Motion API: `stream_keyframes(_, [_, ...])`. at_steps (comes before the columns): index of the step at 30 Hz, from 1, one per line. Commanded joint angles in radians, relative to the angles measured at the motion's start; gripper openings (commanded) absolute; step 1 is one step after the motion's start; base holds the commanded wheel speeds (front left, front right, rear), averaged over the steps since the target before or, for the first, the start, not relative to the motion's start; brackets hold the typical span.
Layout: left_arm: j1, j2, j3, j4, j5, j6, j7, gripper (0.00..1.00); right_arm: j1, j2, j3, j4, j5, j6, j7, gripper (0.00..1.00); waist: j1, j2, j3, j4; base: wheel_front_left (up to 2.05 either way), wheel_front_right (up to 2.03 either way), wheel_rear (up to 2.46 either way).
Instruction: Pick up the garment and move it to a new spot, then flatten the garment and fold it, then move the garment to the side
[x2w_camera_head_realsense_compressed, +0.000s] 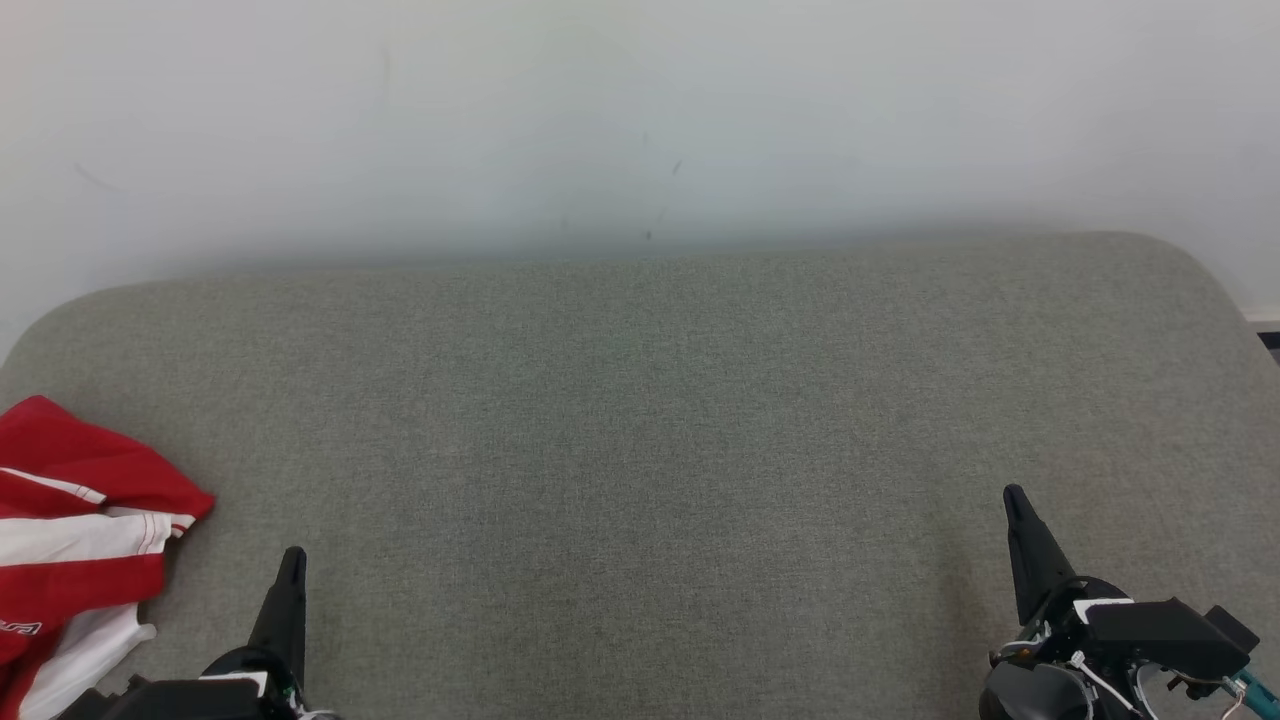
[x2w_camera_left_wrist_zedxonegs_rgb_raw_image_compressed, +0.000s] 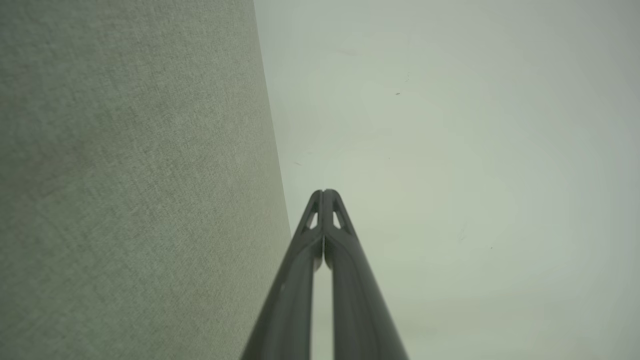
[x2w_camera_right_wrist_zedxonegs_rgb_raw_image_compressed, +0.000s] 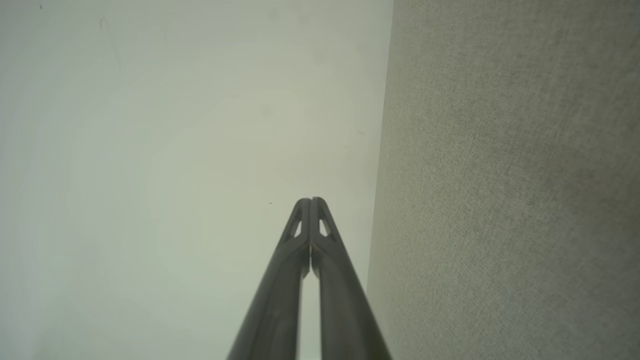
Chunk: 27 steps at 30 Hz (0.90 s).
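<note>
Left claw (x2w_camera_head_realsense_compressed: 291, 560) and right claw (x2w_camera_head_realsense_compressed: 1014, 497) both closed, empty, pointing forward.

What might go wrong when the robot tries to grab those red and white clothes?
1. The garment lies bunched near the left end of the gray surface, so a clumsy pull might slide it off.
2. The left gripper is shut. Unless it opens first, it may only push the cloth.
3. The right gripper sits far away, so helping means a long reach.
</note>
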Motion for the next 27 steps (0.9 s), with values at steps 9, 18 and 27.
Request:
stream_keyframes(9, [-0.006,0.005,0.004,-0.004,-0.005,-0.003,0.000,0.00,0.011,-0.001,-0.001,-0.002,0.001,0.001,0.003,0.00,0.0000,0.0000,0.000,0.000,0.00,0.00,0.00])
stream_keyframes(18, [-0.006,0.005,0.004,-0.004,-0.005,-0.003,0.000,0.00,0.011,-0.001,-0.001,-0.002,0.001,0.001,0.003,0.00,0.0000,0.0000,0.000,0.000,0.00,0.00,0.00])
stream_keyframes(27, [-0.006,0.005,0.004,-0.004,-0.005,-0.003,0.000,0.00,0.011,-0.001,-0.001,-0.002,0.001,0.001,0.003,0.00,0.0000,0.0000,0.000,0.000,0.00,0.00,0.00])
